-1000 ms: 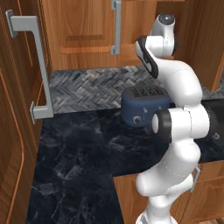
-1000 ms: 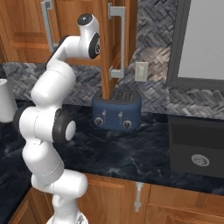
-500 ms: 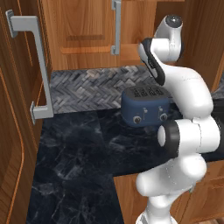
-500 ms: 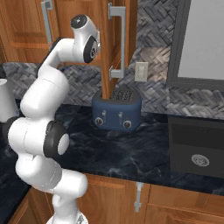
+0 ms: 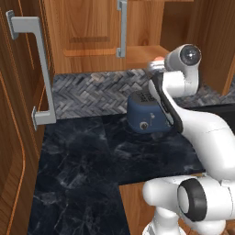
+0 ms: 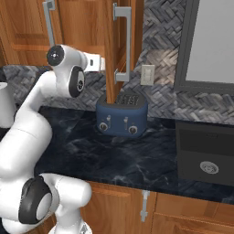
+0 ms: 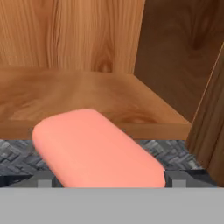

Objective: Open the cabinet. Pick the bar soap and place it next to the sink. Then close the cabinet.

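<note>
— What is the pincer (image 7: 109, 180) doing?

— It is pinching the small salmon-pink rounded bar soap (image 7: 96, 148). In the hand view a grey fingertip (image 7: 43, 180) shows low on each side of the bar.

— Where is the soap, then?

— It is off the shelf. It hangs just in front of the lip of the warm-brown wooden wall cabinet (image 7: 87, 96), with the shelf board at twelve o'clock of it and grey herringbone tiling showing at six. In the left base view a sliver of pink (image 5: 159, 58) shows at the pincer (image 5: 156, 65), level with the cabinet floor.

— And the cabinet doors?

— In the right base view one panelled door (image 6: 109, 45) stands swung out towards the camera, its slim grey bar handle (image 6: 122, 45) at three o'clock of the pincer (image 6: 98, 63).

— What lies below?

— A dark blue four-slot toaster (image 6: 121, 114) stands at about five o'clock of the pincer, on the veined black marble worktop (image 6: 91, 151). The black rectangular sink (image 6: 192, 141) lies at three o'clock of the toaster, well apart from the soap.
</note>
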